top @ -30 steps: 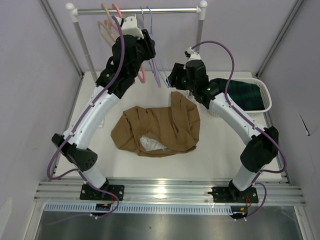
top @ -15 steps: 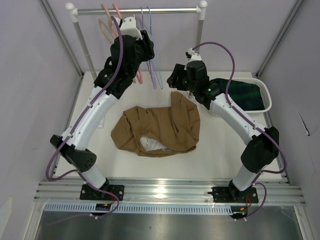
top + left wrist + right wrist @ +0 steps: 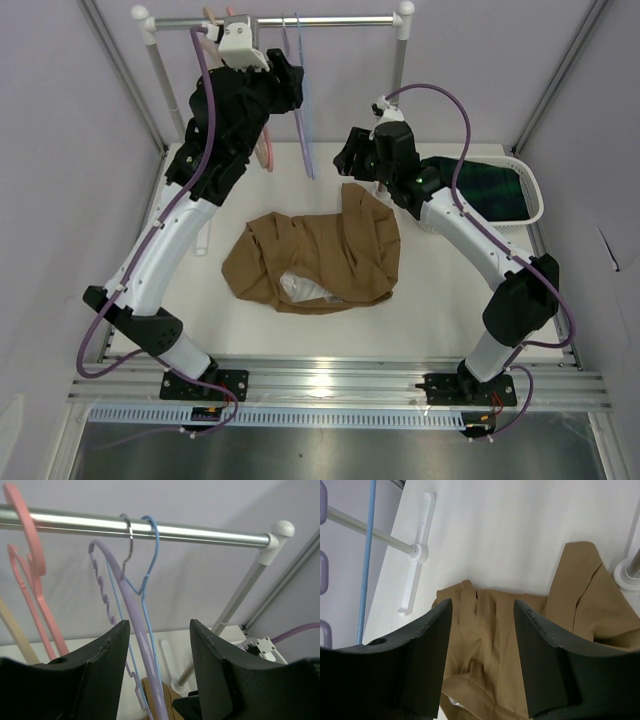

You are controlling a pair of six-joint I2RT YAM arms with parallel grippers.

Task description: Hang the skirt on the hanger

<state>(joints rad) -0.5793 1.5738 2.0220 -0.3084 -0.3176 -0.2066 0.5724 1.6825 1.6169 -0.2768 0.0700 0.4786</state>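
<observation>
One skirt point(image 3: 320, 255), one basket point(image 3: 539, 198), one plaid cloth point(image 3: 490, 190), one rail point(image 3: 340, 20) and at least four hangers point(image 3: 157, 540)

Pale lilac walls point(image 3: 60, 150), white tabletop point(image 3: 440, 305), chrome clothes rail point(image 3: 340, 20) on white posts point(image 3: 400, 55)

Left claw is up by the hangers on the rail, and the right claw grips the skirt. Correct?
Not quite: the right claw is open, above the skirt, gripping nothing, as the right wrist view shows. The left claw is by the hangers.
</observation>
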